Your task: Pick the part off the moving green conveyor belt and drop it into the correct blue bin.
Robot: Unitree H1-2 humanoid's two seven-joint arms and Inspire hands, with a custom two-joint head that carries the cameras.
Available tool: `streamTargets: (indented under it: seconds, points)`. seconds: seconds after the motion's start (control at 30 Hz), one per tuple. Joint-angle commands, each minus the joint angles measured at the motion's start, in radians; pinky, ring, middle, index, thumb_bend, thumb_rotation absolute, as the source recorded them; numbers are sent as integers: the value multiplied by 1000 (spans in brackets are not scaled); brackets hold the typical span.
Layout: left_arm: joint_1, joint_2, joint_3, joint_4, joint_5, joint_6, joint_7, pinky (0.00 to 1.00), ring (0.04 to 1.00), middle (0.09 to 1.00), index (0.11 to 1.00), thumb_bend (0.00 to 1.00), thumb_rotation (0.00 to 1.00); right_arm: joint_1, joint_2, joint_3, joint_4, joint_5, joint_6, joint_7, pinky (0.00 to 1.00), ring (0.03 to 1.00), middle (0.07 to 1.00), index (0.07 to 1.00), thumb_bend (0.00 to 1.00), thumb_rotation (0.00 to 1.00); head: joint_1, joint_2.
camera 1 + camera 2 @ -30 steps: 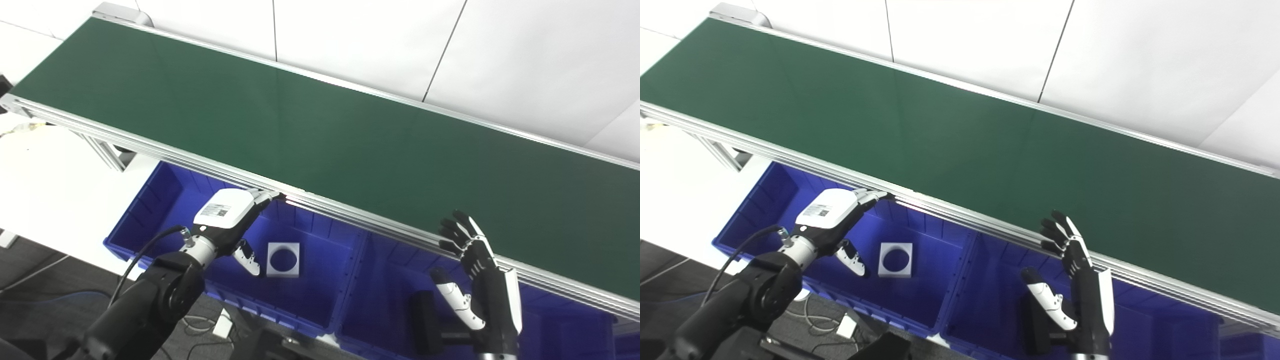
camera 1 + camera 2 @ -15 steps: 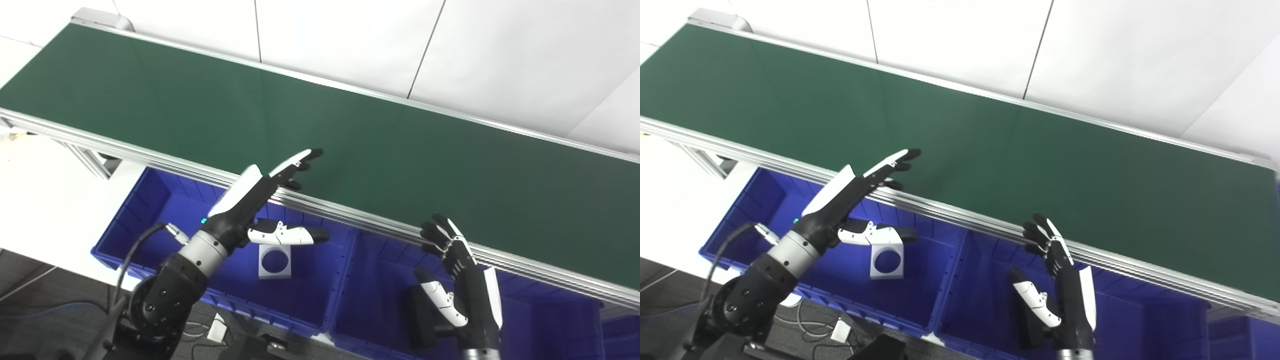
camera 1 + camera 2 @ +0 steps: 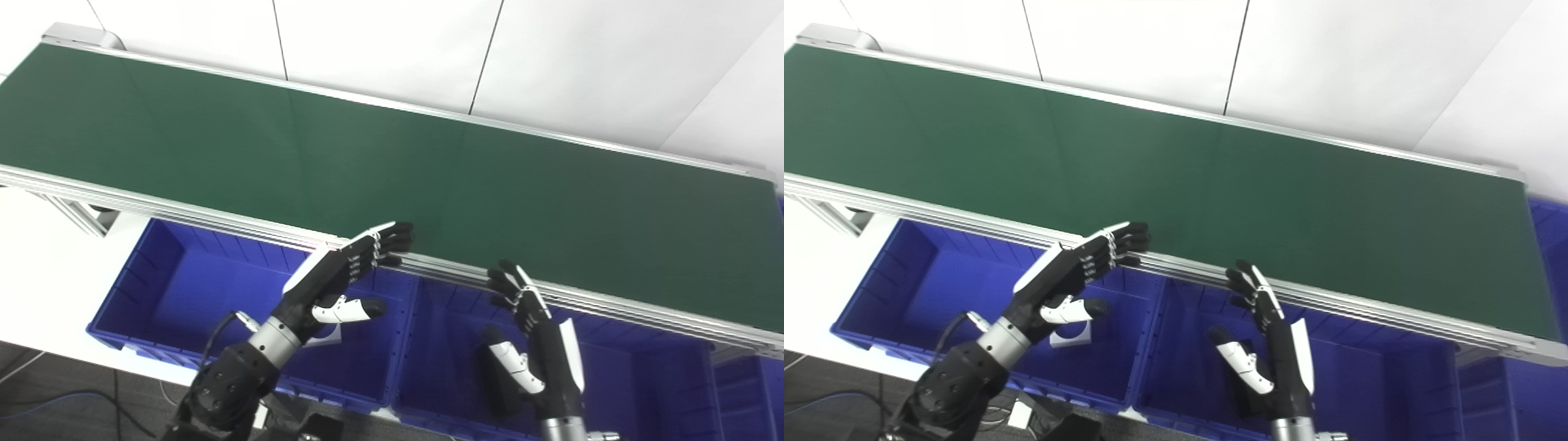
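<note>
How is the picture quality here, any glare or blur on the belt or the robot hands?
Left eye view: the green belt shows soft pale sheen, no hard glare; the left robot hand is sharp. Right eye view: the right robot hand is crisp too, and the wall behind is bright, nearly washed out.

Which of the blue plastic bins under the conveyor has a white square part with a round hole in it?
The left blue bin below the left hand: the white square part lies on its floor.
</note>
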State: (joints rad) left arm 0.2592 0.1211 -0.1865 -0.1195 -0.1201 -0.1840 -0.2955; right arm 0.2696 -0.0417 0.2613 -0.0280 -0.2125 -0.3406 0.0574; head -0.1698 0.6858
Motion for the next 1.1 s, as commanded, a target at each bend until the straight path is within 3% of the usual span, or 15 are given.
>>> streamTargets:
  seconds: [0.0, 0.03, 0.2, 0.33, 0.47, 0.77, 0.97, 1.03, 1.07]
  points:
    - [-20, -6, -4, 19, -45, -63, -29, 783, 811, 824, 824, 913, 622, 1, 17, 3, -2, 1, -72, -20, 770, 833, 853, 905, 704, 717, 0, -1]
    - [-22, -8, -6, 49, -64, -70, -42, 781, 809, 820, 820, 908, 621, 2, 23, 5, 7, -4, -77, -24, 771, 834, 854, 905, 706, 716, -44, -13]
    - [-28, -5, -4, 142, -79, -97, -65, 783, 805, 808, 805, 909, 626, -2, 46, 11, 47, -42, -98, -53, 769, 839, 864, 905, 702, 736, -110, -35]
    - [-37, -2, 20, 208, -102, -126, -77, 788, 810, 814, 794, 934, 610, -8, 55, 15, 70, -63, -109, -68, 773, 844, 868, 909, 694, 757, -124, -31]
    - [-49, -5, 50, 269, -138, -179, -97, 789, 807, 814, 790, 898, 596, -19, 63, 16, 87, -66, -109, -75, 778, 845, 869, 907, 697, 771, -134, -28]
    - [-63, -4, 68, 314, -166, -212, -120, 781, 790, 801, 782, 899, 582, -30, 69, 18, 103, -64, -106, -84, 776, 844, 863, 905, 703, 773, -137, -34]
    - [-64, -10, 86, 353, -169, -269, -121, 763, 776, 786, 770, 914, 568, -34, 67, 21, 127, -60, -124, -90, 779, 844, 862, 906, 699, 767, -131, -66]
    - [-64, -15, 103, 368, -162, -283, -126, 765, 776, 783, 767, 919, 563, -35, 64, 25, 139, -59, -127, -96, 779, 844, 861, 907, 698, 765, -126, -107]
    - [-63, -18, 113, 373, -157, -285, -128, 769, 775, 778, 759, 929, 551, -36, 62, 27, 144, -57, -128, -99, 779, 844, 860, 906, 699, 763, -126, -107]
